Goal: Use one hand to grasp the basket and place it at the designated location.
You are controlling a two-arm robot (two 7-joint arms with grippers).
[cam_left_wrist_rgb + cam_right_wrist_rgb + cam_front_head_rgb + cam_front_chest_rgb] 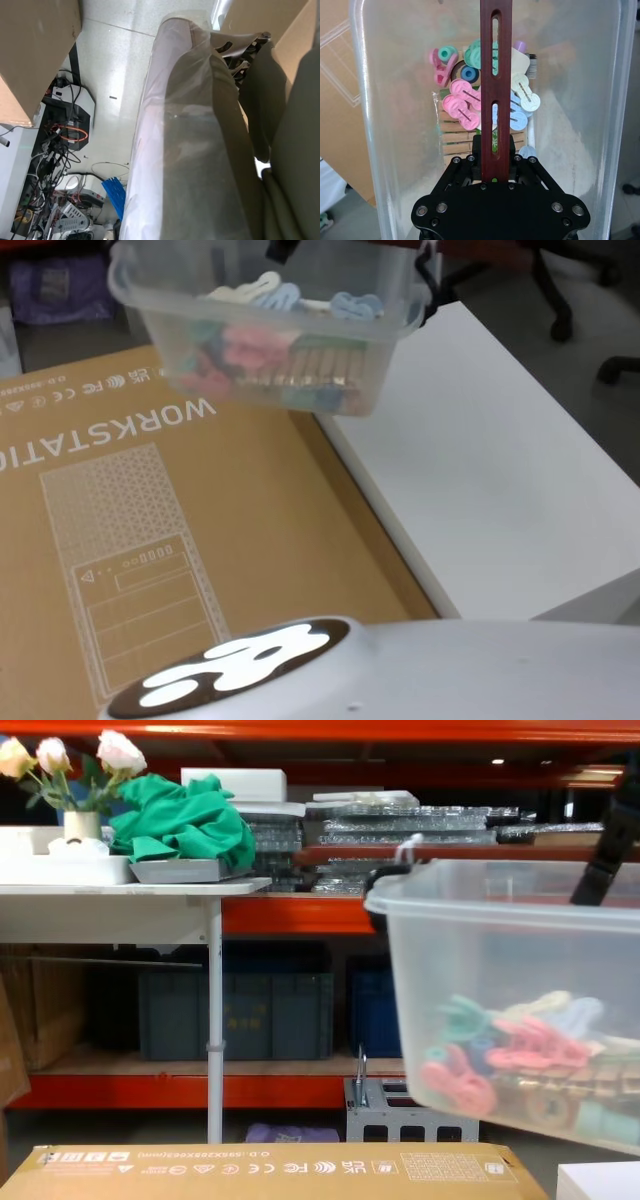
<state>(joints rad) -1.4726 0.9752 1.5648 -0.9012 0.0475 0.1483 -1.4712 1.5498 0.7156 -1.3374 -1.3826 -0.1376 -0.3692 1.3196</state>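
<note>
The basket [270,330] is a clear white tub holding pastel plastic clips and wooden pegs. It hangs in the air over the seam between a cardboard box and a white table. In the chest view the basket [510,1000] is tilted, clear of any surface. My right gripper [495,172] is shut, its dark red slotted fingers reaching across above the basket. My left gripper [235,100] is parked low at my side, dim behind clear plastic film.
A large flat cardboard box [180,540] printed WORKSTATION lies on the left. The white table [500,470] lies on the right, its edge running under the basket. Office chair legs [560,300] stand beyond it. Shelving with dark blue crates [240,1015] lies behind.
</note>
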